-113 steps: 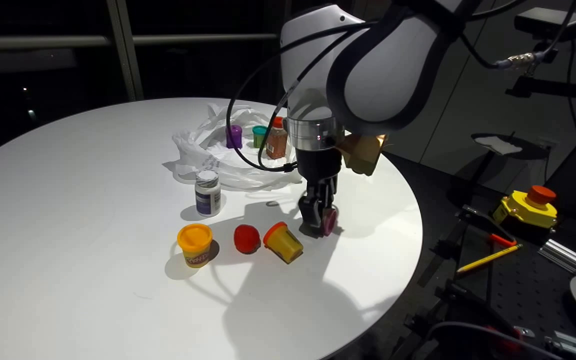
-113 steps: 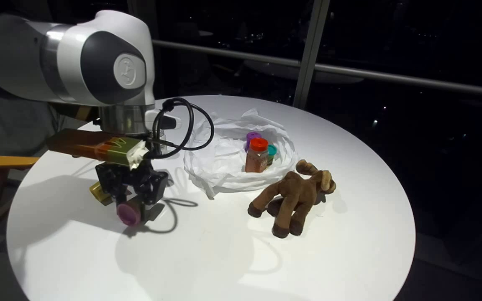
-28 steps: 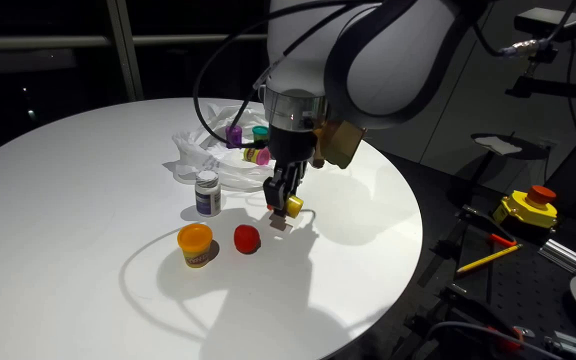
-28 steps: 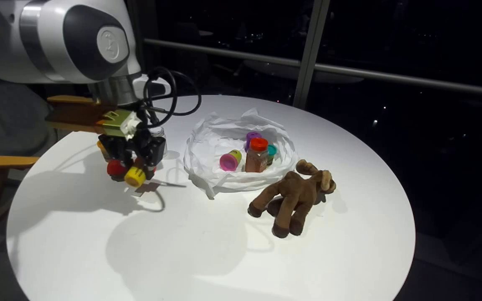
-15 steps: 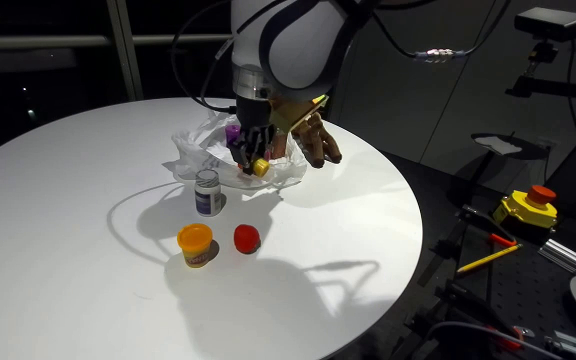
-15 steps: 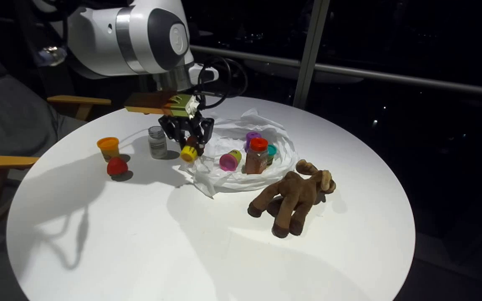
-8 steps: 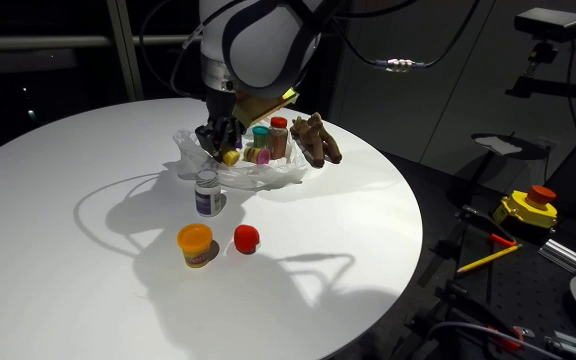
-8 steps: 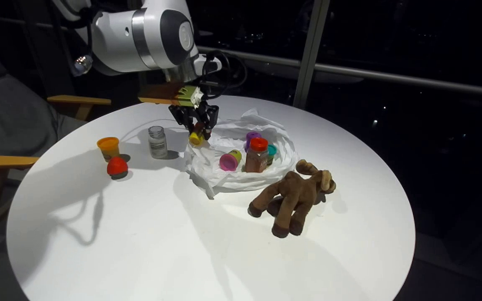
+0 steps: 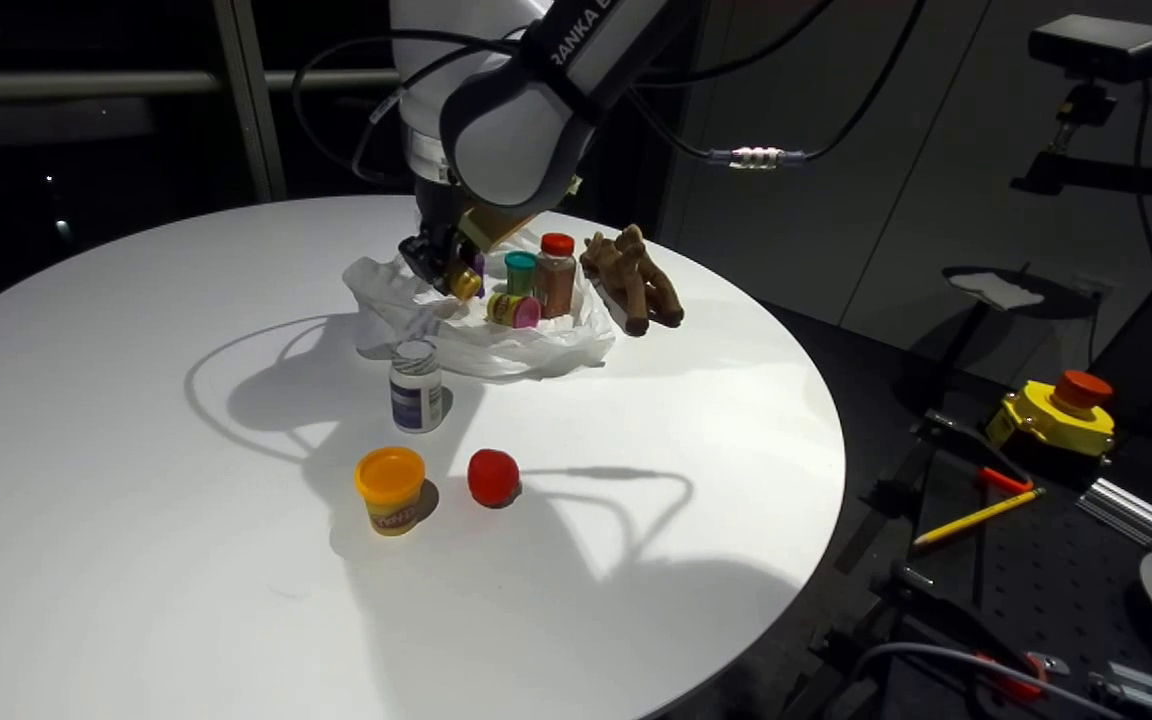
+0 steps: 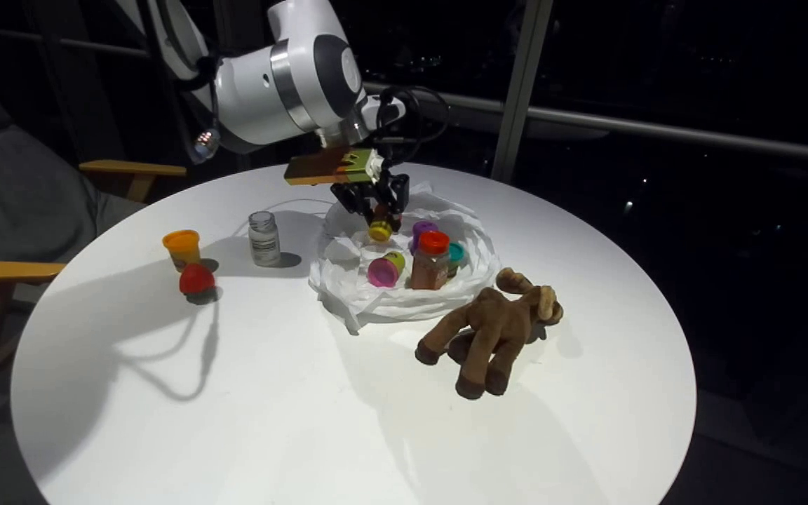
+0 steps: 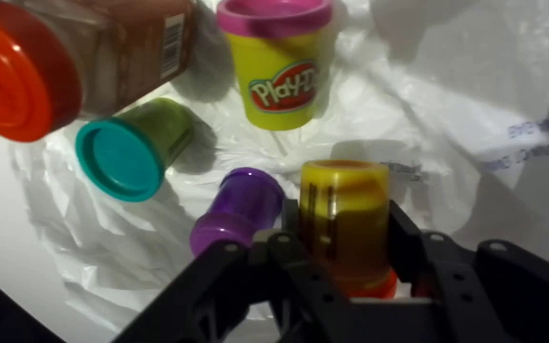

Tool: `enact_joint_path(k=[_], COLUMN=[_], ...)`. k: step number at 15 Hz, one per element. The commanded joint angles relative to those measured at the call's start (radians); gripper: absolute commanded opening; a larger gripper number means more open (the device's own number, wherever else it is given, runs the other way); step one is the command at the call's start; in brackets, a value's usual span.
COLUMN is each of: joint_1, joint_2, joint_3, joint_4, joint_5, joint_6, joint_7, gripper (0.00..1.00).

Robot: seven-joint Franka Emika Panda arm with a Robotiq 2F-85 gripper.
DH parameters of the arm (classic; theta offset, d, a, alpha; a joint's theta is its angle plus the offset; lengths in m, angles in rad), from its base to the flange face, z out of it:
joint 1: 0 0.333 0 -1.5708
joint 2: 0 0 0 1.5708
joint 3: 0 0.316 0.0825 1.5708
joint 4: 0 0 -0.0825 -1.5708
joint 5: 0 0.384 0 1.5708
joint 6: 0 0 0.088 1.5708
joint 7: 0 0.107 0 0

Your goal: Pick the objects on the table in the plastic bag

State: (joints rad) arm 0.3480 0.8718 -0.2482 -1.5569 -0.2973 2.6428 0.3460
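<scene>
Clasping a red-lidded yellow plastic tub (image 11: 343,200), the black gripper (image 11: 343,215) hangs over a crumpled whitish plastic bag (image 10: 404,308) on a round white table (image 10: 285,393) before dark windows (image 10: 656,70).

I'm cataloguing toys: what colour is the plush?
The plush is brown with darker feet; it shows best in an exterior view.
</scene>
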Motion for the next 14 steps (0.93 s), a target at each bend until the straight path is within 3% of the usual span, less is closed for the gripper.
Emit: enact_joint_path(k=[1,2,3,7,12,14], joint_1=[-0.025,-0.037,-0.048,-0.06,-0.072,-0.095], joint_2=[0.04,0.038,0.044,0.004,-0.164,-0.239], joint_3=[0.005,0.017,0.026,0.015,0.044,0.106], joint_4=[0.068,0.068,0.074,0.062,-0.015,-0.05], joint_5=[-0.009,0.0,0.005,0.001,0.009,0.029], joint_6=[-0.019,-0.019,-0.017,-0.013,-0.149,-0.215], joint_7=[-0.024,-0.038,-0.049,-0.047,-0.081,-0.14], gripper=[0.58,0.69,0.7,0.99,1.0,1.0])
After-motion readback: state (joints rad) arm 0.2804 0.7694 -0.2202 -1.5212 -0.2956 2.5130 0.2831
